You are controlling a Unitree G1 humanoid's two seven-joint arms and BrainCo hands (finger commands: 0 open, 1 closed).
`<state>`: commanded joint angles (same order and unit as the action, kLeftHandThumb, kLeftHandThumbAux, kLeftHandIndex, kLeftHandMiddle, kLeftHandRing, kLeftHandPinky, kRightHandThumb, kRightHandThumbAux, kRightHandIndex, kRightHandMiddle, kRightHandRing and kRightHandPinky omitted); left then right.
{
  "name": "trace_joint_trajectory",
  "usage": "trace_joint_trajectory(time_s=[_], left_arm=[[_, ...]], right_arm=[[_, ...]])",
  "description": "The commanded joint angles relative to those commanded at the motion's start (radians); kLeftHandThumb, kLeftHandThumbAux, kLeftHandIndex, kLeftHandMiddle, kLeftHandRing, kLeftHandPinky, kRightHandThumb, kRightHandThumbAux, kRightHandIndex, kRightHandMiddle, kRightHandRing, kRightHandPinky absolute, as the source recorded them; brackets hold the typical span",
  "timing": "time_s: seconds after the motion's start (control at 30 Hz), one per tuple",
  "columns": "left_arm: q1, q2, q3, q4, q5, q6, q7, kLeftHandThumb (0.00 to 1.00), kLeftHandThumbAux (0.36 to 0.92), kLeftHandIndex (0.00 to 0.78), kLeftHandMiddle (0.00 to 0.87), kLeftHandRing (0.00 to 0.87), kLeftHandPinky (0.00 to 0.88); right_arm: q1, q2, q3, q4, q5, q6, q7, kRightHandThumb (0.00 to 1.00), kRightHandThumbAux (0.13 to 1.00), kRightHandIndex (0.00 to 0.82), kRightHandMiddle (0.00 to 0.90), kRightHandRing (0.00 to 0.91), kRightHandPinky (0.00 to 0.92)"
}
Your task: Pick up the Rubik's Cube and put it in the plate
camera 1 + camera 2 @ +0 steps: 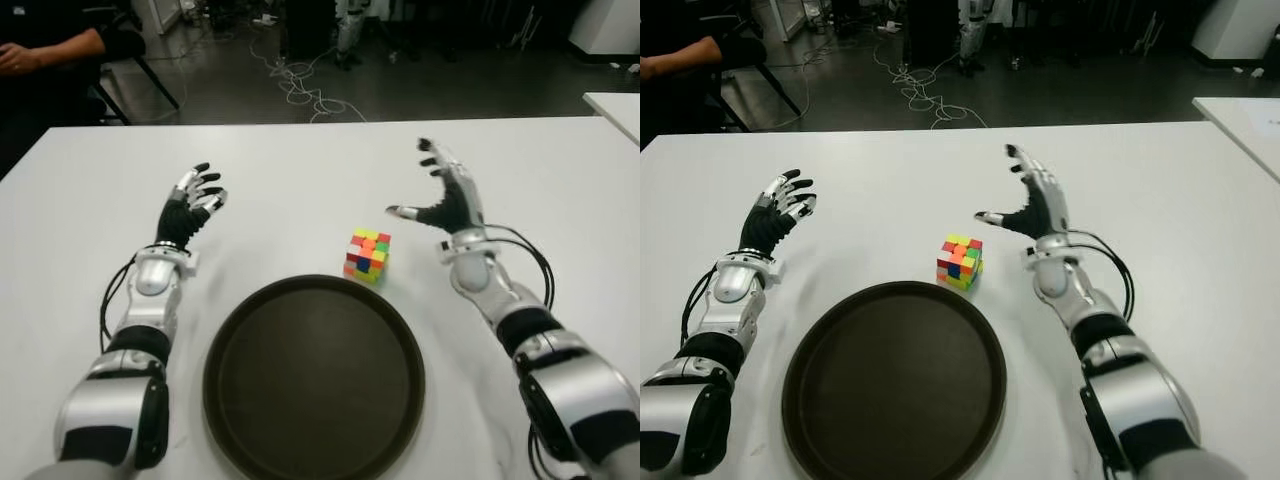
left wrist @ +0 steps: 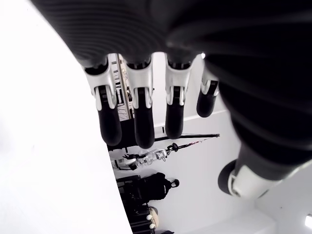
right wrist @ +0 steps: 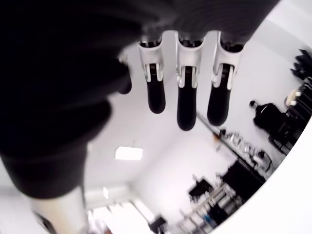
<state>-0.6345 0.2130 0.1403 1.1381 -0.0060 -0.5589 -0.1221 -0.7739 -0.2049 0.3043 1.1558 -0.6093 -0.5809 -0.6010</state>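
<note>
A multicoloured Rubik's Cube stands on the white table just beyond the far rim of a round dark brown plate. My right hand is raised a little to the right of the cube and slightly farther back, fingers spread and thumb pointing toward the cube, holding nothing. Its wrist view shows the fingers extended. My left hand is up on the left side, well away from the cube, with fingers relaxed and empty.
The white table stretches wide around both arms. Another white table corner shows at the far right. A person's arm sits beyond the far left corner. Cables lie on the dark floor behind.
</note>
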Motion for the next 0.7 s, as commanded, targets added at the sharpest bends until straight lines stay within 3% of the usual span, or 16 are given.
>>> trace_joint_trajectory(time_s=[0.37, 0.7], left_arm=[[0.001, -0.001, -0.001, -0.001, 0.003, -0.009, 0.011, 0.202, 0.666, 0.113, 0.21, 0.229, 0.279], [0.001, 0.002, -0.008, 0.002, 0.014, -0.008, 0.018, 0.183, 0.658, 0.116, 0.207, 0.225, 0.269]], right_arm=[[-0.023, -0.019, 0.118, 0.027, -0.099, 0.017, -0.026, 0.0, 0.854, 0.161, 0.234, 0.295, 0.362], [-0.049, -0.035, 0.168, 0.051, -0.103, 0.071, 0.124, 0.0, 0.848, 0.168, 0.276, 0.334, 0.405]])
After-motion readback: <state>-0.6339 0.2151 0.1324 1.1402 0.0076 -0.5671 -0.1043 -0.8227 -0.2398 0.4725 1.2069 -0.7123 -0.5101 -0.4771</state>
